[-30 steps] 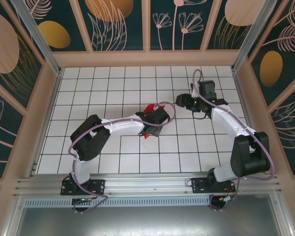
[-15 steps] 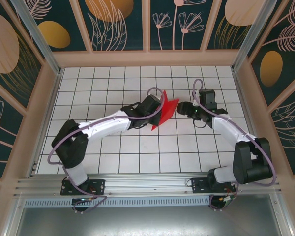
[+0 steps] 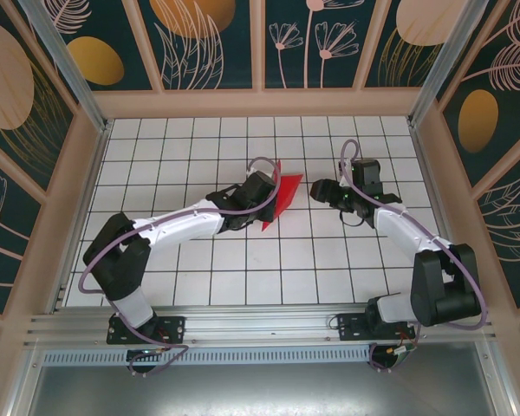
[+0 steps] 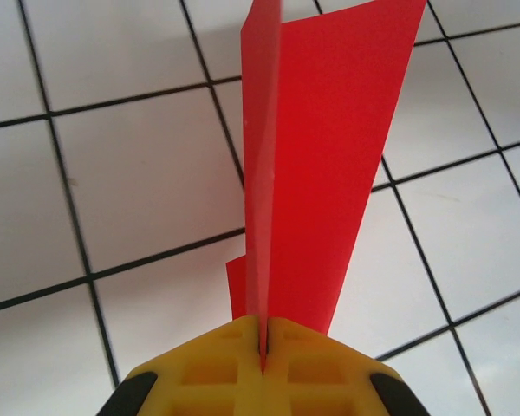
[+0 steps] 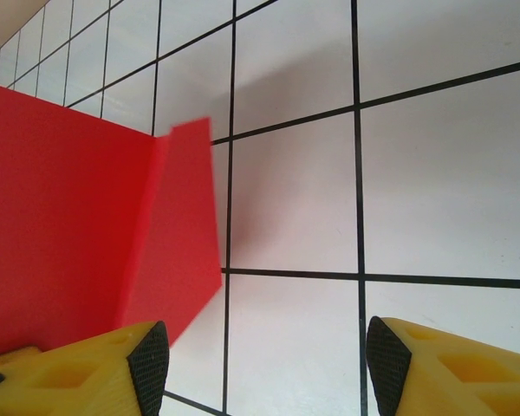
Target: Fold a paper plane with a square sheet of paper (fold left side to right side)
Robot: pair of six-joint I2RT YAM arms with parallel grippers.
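Top view, left arm: stretched out over the white grid-tiled table (image 3: 156, 147), with the left gripper (image 3: 268, 197) near the middle of it.
Top view, paper: the thin bright red creased sheet of paper (image 3: 285, 189) stands on edge in that gripper and looks lifted off the tiles.
Top view, right arm: the right gripper (image 3: 321, 188) sits just beside the sheet's free edge; contact cannot be told.
Top view, change: a second ago the sheet lay low under the left gripper, with the right gripper a little apart. Since then the sheet has come up, and the right gripper has hardly moved.
Left wrist, grip: the yellow fingers are pressed together on the sheet's lower edge. Two red layers rise from the pinch and splay apart higher up.
Right wrist, grip: the yellow fingers (image 5: 139, 360) are spread wide with nothing between them. The red sheet hangs at the left of this view, its fold beside the left finger.
Meaning: likely a mid-air handover or a two-handed grasp being set up. The fold itself looks well along, as a dart shape shows.
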